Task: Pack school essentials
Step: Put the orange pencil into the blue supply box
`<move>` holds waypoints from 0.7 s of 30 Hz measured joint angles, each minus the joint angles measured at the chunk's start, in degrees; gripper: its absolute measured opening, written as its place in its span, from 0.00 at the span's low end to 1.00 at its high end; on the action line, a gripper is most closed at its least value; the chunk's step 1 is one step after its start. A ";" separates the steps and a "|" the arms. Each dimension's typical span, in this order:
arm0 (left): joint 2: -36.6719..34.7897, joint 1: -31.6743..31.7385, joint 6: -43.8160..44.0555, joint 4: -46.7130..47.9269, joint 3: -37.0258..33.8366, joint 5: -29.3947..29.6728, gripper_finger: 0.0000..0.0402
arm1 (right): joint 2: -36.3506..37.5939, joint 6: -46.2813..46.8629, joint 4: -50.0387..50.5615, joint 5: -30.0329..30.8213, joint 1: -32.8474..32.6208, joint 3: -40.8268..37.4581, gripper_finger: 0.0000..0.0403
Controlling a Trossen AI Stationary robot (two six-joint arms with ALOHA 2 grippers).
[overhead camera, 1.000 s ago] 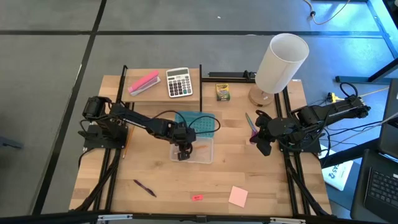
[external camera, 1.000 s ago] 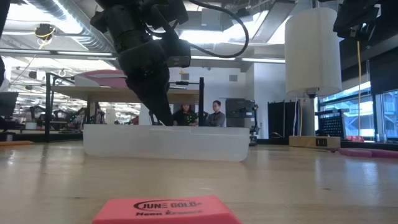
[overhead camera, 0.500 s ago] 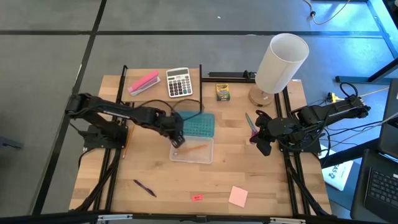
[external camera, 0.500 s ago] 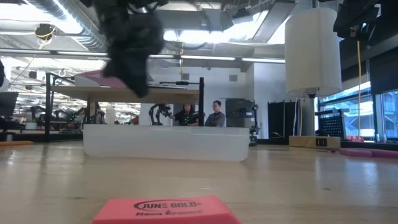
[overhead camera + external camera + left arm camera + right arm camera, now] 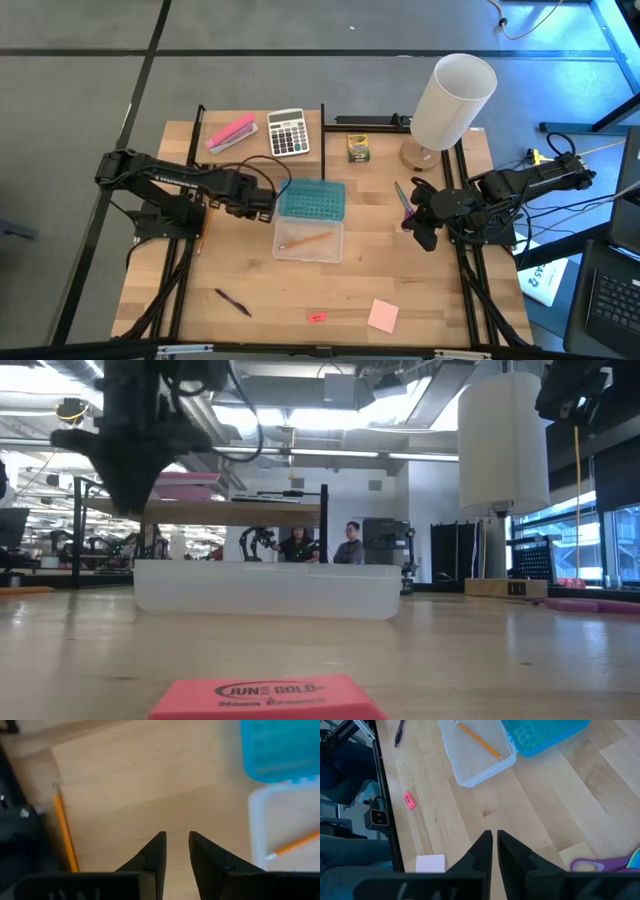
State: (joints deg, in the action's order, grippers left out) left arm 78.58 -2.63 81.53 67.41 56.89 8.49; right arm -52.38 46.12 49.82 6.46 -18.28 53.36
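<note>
- Left tool [image 5: 266, 201] is hovering over bare bench [image 5: 250, 260], just left of the clear tray [image 5: 310, 242]; fingers [image 5: 155, 855] are standing a little apart w/ nothing between them.
- One orange pencil [image 5: 200, 232] is lying at the bench's left side by the left arm's base, left of that tool.
- Second orange pencil [image 5: 304, 240] is lying inside the clear tray, just right of the left tool; blue lid [image 5: 311, 200] is sitting against the tray's far side.
- Dark purple pen [image 5: 232, 301] is lying near the front edge, left of centre.
- Pink eraser [image 5: 317, 317] and pale pink sticky pad [image 5: 383, 315] are resting at the front edge, well apart from both tools.
- Crayon box [image 5: 357, 148] is sitting at the back, centre-right.
- Purple-handled scissors [image 5: 405, 203] are lying just beside the right tool [image 5: 421, 222], on its left.
- Right tool is waiting at the bench's right side, fingers [image 5: 482, 851] pressed together, gripping nothing.
</note>
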 joint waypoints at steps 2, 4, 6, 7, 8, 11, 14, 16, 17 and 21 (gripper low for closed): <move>0.01 0.00 1.44 0.55 -1.28 -0.13 0.19 | 0.00 -0.06 -0.17 0.00 0.00 -0.01 0.07; 0.01 0.00 2.45 0.64 -2.83 -1.09 0.19 | 0.00 -0.15 -0.19 0.00 0.00 -0.01 0.07; 0.01 -0.38 2.34 -0.23 -4.47 -1.28 0.19 | 0.00 -0.29 -0.19 0.02 0.00 -0.01 0.07; 0.01 -0.61 2.16 -0.49 -5.04 -1.20 0.19 | 0.00 -0.36 -0.21 0.00 0.00 -0.01 0.07; 0.03 -0.81 2.13 -0.47 -5.50 -0.87 0.19 | 0.00 -0.49 -0.21 0.00 0.00 -0.01 0.07; 0.03 -0.92 2.95 -1.19 -6.42 0.45 0.19 | 0.00 -1.71 -0.22 0.00 0.00 -0.01 0.07; 0.03 -0.70 3.51 -1.48 -6.55 0.38 0.19 | 0.00 -1.70 -0.23 0.02 0.00 0.01 0.07; 0.03 -0.67 1.91 -1.44 -6.58 1.96 0.19 | 0.00 -1.70 -0.23 0.02 0.00 0.00 0.07; 0.03 -0.62 1.75 -1.37 -6.58 2.63 0.19 | 0.00 -1.70 -0.23 0.02 0.00 -0.01 0.07; 0.38 1.14 5.22 0.46 -6.58 2.59 0.19 | 0.00 -1.75 -0.23 0.01 0.00 -0.01 0.07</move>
State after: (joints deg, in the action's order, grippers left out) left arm 78.96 -1.50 86.75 67.88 50.30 11.07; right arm -52.38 44.37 49.58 6.47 -18.28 53.34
